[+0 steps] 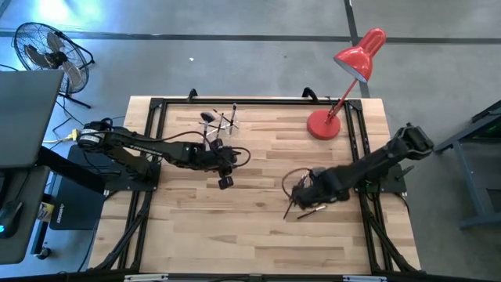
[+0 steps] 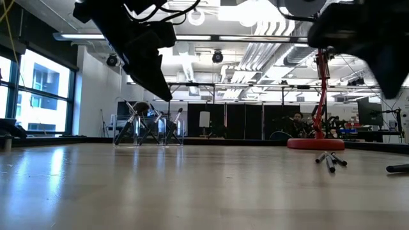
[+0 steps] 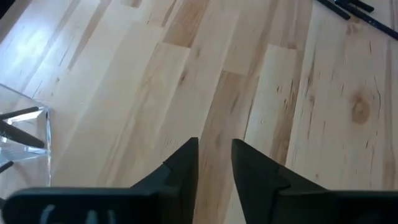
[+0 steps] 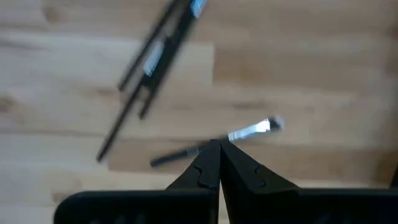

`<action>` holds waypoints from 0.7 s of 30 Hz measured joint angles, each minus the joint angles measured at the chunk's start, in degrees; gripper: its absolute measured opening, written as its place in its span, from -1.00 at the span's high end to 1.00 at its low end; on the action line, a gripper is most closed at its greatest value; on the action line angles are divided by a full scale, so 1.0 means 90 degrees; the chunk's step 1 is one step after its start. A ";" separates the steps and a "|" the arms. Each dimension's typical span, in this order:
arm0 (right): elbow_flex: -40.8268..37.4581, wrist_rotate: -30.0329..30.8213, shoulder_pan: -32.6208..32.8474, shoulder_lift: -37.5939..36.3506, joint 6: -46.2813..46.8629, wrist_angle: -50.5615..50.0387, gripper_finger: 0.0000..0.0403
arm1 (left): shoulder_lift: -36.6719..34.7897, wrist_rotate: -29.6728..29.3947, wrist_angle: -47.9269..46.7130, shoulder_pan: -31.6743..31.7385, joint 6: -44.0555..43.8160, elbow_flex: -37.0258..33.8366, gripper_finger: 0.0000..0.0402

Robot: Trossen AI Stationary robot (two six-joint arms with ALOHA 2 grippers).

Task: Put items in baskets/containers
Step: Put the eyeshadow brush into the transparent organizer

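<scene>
The pale wood-plank worktop [image 1: 258,219] sits on a grey floor, with a red desk lamp [image 1: 348,86] at its far right corner and a floor fan [image 1: 47,51] beyond its left side. Near the far edge, the clear holder [image 1: 221,120] has several makeup brushes [image 1: 208,117] leaning in it. The left pincer [image 1: 225,181] hangs nearby, narrowly parted and empty, while the right pincer [image 4: 219,149], pressed closed, hovers over loose brushes [image 4: 152,65] lying on the planks.

The tabletop [image 1: 258,196] is made of pale jointed wood with a smooth, faintly glossy finish. The holder [image 3: 25,134] is clear glossy plastic. The brushes [image 4: 149,62] are matt dark with shiny metal ferrules. The lamp [image 1: 344,86] is finished in glossy red.
</scene>
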 joint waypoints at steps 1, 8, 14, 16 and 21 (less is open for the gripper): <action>-0.0091 -0.0153 0.0124 0.0004 0.0235 0.0120 0.96 | 0.0000 0.0001 -0.0006 0.0000 0.0000 0.0000 0.49; -0.0990 -0.1171 0.0658 0.0005 0.0992 0.0849 0.81 | 0.0000 -0.0002 0.0075 0.0000 0.0312 0.0000 0.45; -0.1916 -0.1220 0.0738 0.0005 0.1019 0.2101 0.84 | 0.0000 -0.0041 0.0095 0.0000 0.0359 0.0000 0.45; -0.2240 -0.1186 0.0716 0.0005 0.1009 0.2506 0.89 | 0.0000 -0.0044 0.0095 0.0000 0.0359 0.0000 0.45; -0.2544 -0.1025 0.0561 -0.0020 0.0820 0.2661 0.98 | 0.0000 -0.0046 0.0095 0.0000 0.0341 0.0000 0.45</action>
